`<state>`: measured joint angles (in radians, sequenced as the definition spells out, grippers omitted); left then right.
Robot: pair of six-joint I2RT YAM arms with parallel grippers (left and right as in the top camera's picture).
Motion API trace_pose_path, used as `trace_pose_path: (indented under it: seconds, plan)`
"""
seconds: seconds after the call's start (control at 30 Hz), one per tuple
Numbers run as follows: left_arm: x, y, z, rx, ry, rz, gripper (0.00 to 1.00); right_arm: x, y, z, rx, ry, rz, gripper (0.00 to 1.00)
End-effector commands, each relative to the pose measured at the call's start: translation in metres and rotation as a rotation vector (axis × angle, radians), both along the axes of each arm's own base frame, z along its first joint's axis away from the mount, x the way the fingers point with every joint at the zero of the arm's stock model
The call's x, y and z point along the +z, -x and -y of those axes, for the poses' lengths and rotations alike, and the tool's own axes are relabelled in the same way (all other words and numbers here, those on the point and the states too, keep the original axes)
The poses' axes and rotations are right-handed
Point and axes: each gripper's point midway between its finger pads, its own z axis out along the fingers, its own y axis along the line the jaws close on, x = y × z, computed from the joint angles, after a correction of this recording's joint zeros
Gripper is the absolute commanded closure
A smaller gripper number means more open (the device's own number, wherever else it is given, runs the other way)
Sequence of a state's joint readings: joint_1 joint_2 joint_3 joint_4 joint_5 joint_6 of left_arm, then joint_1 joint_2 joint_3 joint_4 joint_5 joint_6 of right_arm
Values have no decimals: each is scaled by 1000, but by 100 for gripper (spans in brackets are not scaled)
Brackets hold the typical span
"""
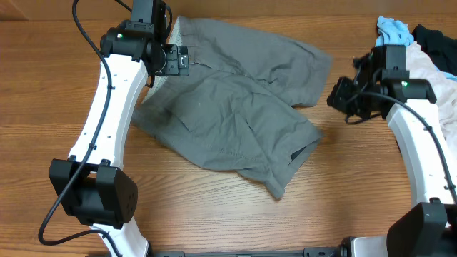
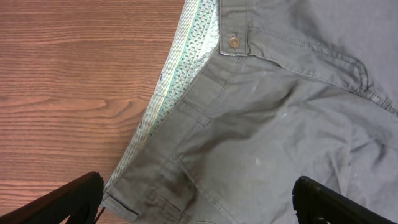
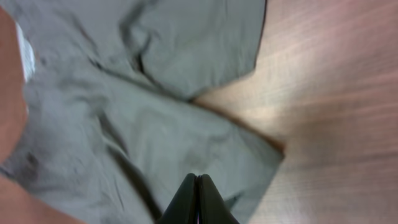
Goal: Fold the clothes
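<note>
A pair of medium-gray cotton shorts (image 1: pixel 235 107) lies rumpled on the brown wood-grain tabletop (image 1: pixel 235 221), in the middle of its width and nearer the far edge than the near one; one leg runs along the far side towards the right, the other slants towards the near-right with its hem opening facing that corner. The waist end points to the far-left; there the pale speckled waistband lining (image 2: pixel 186 68) is turned outward and touches bare wood, with a small round metal button (image 2: pixel 234 42) beside it on the fly.

The left hand (image 2: pixel 199 205) hangs over this waist end with its two dark fingers (image 2: pixel 68 202) spread wide apart — nothing is between them, and they do not touch the cloth.

The right hand (image 3: pixel 198 196) is off the right side of the shorts, over bare tabletop near the far leg's hem; its fingers are pressed together and nothing shows between them, though its wrist view is blurred.

At the far-right corner lies a heap — a small light-blue cloth (image 1: pixel 394 30), a whitish-pink garment (image 1: pixel 437 68) and a black fabric piece (image 1: pixel 432 36); it is apart from the shorts.
</note>
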<state>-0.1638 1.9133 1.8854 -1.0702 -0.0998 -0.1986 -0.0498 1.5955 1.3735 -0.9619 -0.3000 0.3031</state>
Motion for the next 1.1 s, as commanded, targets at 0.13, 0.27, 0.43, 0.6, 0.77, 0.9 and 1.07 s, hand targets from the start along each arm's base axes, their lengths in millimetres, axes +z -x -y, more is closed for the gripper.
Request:
trace_pose_path:
  seconds: [0.13, 0.27, 0.43, 0.6, 0.77, 0.9, 1.07]
  plan:
    - [-1, -1, -3, -12, -24, 0, 0, 22, -55, -3, -32, 53, 44, 96]
    - [-1, -1, -3, -12, -24, 0, 0, 2, -87, -2, -36, 70, 62, 96]
    - [-1, -1, -3, -12, -24, 0, 0, -34, -108, 0, -58, 74, 39, 96]
    - [-1, -1, -3, -12, -24, 0, 0, -78, -109, -1, -52, 79, -47, 96]
    - [-1, -1, -3, -12, -24, 0, 0, -118, -109, -13, -25, 88, -112, 96]
    - [-1, -1, -3, -12, -24, 0, 0, -139, -105, -15, -21, 148, -153, 96]
    - [-1, -1, -3, -12, -24, 0, 0, -164, -99, -3, -42, 265, -202, 96]
